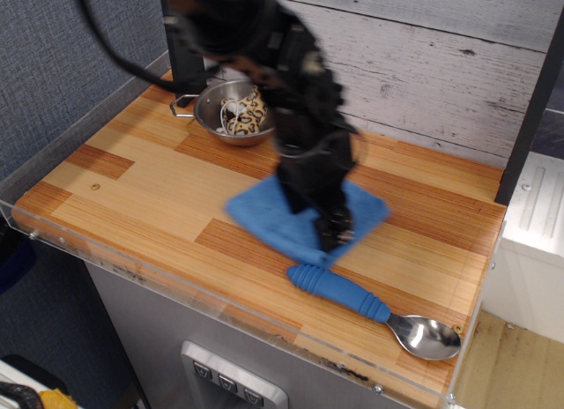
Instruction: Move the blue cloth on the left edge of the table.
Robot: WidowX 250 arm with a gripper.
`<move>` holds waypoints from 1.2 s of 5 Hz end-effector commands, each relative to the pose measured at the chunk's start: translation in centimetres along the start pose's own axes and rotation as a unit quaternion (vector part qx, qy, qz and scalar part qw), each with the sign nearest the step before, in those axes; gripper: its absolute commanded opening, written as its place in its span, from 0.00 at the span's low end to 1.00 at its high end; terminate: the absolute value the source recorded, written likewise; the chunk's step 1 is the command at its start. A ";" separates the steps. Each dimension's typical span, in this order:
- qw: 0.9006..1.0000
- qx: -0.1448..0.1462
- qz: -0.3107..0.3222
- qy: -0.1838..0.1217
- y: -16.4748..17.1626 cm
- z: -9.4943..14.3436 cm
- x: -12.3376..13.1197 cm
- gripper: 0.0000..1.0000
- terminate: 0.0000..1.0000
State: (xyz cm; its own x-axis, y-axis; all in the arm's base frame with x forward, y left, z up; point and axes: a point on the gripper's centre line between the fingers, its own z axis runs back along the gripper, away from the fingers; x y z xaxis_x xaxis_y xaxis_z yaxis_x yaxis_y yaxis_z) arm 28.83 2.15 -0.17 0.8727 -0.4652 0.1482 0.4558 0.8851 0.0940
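Dragging is judged to be the step in hand: the pincer (336,236) is pressed down on the blue cloth (304,217), and both are smeared by motion blur. Whether the pincer is spread, pressed together or pinching a fold cannot be told, because the tips are blurred and dark against the fabric.

The blue cloth lies flat on the table (150,175), right of its middle, with its near corner just beside the handle of the blue-handled spoon (374,308), though contact cannot be confirmed. A steel bowl (236,111) holding a spotted object (249,110) sits behind the cloth and to its left, apart from it.

For the step to be done well, steady downward pressure should be kept so the cloth slides as 1 piece rather than bunching beneath the tips. The path should be aimed across the bare planks left of the cloth, in front of the bowl, so the bowl is not nudged. Since the spoon sits so near the cloth's corner, it could be caught and pulled along; that should be watched for. The pull should be ended short of the clear acrylic rim (35,217) at the left edge, so the fabric is not ridden up against it.
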 end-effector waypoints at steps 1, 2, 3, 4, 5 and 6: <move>0.996 -0.029 0.019 0.083 -0.1 -1.6 -8.1 1.00 0.00; 0.994 -0.025 0.056 0.091 0.8 -0.9 -10.8 1.00 0.00; 0.992 -0.017 0.086 0.090 1.8 -0.6 -12.9 1.00 0.00; 0.991 -0.015 0.109 0.082 3.1 -0.8 -14.4 1.00 0.00; 0.988 -0.009 0.130 0.078 4.5 -1.0 -15.5 1.00 0.00; 0.988 -0.008 0.139 0.074 5.6 -1.4 -15.9 1.00 0.00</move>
State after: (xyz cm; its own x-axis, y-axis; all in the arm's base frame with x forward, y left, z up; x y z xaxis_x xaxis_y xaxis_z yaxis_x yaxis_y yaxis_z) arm 21.28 14.91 0.16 0.9713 -0.2012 0.1267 0.1829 0.9727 0.1427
